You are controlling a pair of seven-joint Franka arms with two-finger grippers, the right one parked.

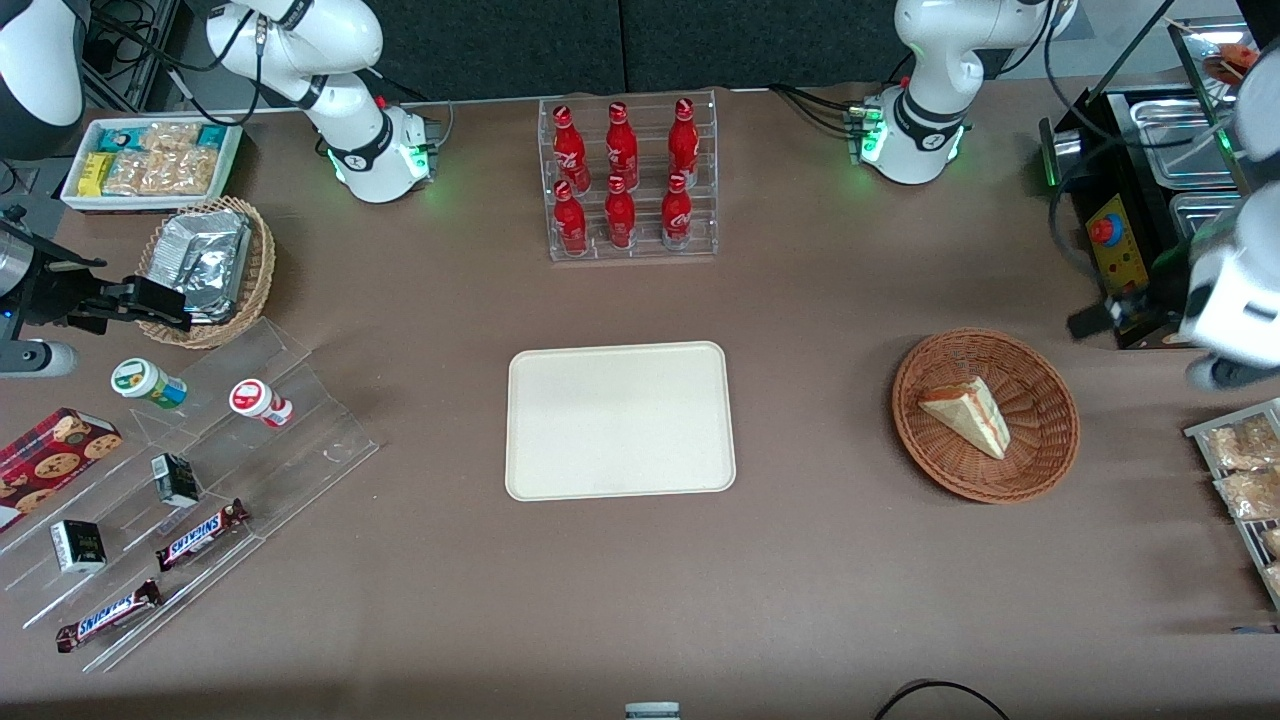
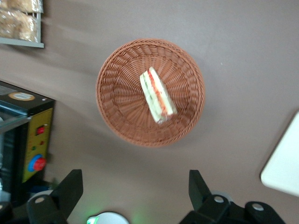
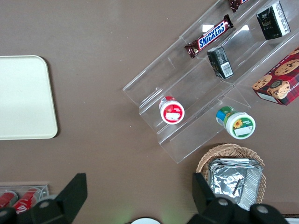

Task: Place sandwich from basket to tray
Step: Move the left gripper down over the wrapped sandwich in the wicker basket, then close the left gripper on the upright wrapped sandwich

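The sandwich [image 1: 968, 413] [image 2: 157, 97], a white bread wedge with red and green filling, lies in the round reddish-brown basket [image 1: 1050, 460] [image 2: 117, 93]. The cream tray [image 1: 620, 420] [image 2: 285, 172] sits bare at the table's middle, a short way from the basket toward the parked arm's end. My gripper [image 2: 134, 176] [image 1: 1098, 320] hangs high over the table beside the basket, a little farther from the front camera than it. Its fingers [image 2: 74, 179] are spread wide, open, with nothing between them.
A black appliance [image 1: 1130, 220] with a red knob stands close to the gripper at the working arm's end. A rack of snack packets [image 1: 1240, 470] lies nearer the front camera. A clear rack of red bottles [image 1: 630, 180] stands farther back than the tray. Acrylic steps with snacks [image 1: 200, 470] fill the parked arm's end.
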